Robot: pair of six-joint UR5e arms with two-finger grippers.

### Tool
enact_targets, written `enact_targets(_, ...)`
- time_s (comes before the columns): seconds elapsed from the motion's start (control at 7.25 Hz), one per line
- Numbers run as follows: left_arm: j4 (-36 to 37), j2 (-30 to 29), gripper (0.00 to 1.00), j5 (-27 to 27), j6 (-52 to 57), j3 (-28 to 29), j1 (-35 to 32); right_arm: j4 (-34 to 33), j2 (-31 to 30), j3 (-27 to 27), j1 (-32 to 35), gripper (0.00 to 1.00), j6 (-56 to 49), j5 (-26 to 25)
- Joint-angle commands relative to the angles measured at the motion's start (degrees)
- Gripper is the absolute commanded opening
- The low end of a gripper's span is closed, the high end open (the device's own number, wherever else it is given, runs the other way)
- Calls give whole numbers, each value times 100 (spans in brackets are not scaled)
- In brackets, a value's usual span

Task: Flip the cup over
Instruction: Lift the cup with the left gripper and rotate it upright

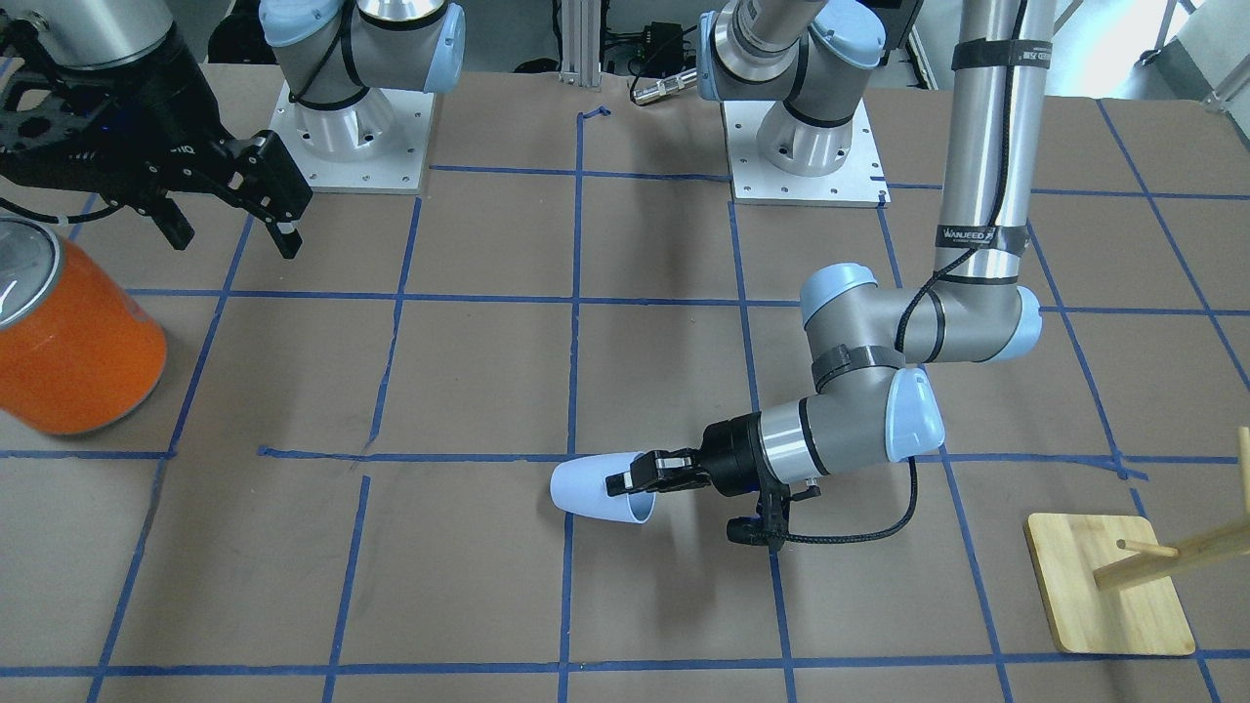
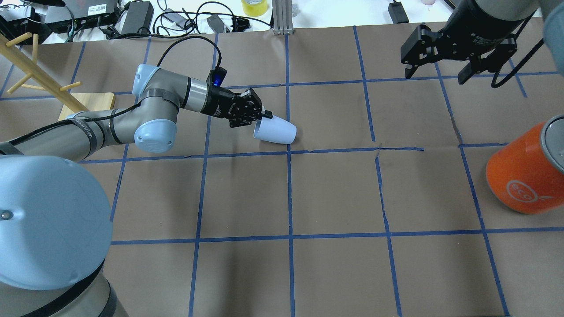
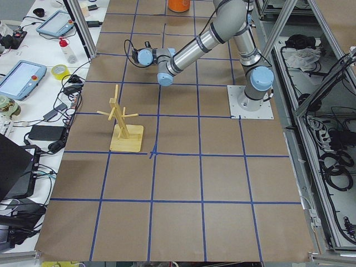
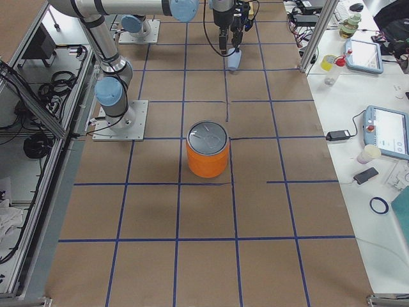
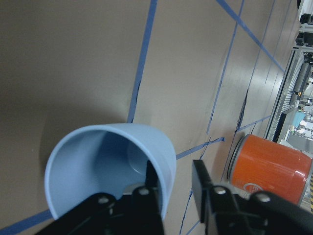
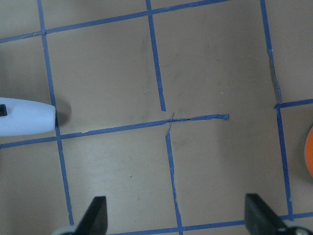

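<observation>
I'm at the grasping step: my left gripper [image 1: 630, 478] reaches low to the cup [image 1: 586, 490], which lies on its side on the table [image 1: 459, 596] with its mouth toward me. One finger is inside the rim and the other outside, with a sliver of table showing between the outer finger and the wall, so I judge my jaws straddle it without pinching. Next I need to close on that wall, lift and roll my wrist to stand the cup up (my right gripper [image 2: 435, 77] hangs spread wide, well apart).
</observation>
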Motion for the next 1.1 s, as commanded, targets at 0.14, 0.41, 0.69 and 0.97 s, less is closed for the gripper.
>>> enact_targets(0.14,134,195,0,147,-687,132,1,7,-38,0,0,100,13,7)
enact_targets(0.41,-74,651,0,744,-1558,684,-34,7,-38,0,0,100,-22,7)
enact_targets(0.69,-647,1073,0,2461,-1472,792,-122,7,-47,0,0,100,-31,7)
enact_targets(0.97,-1147,1372,0,4348,-486,871,-131,16,-38,0,0,100,-31,7)
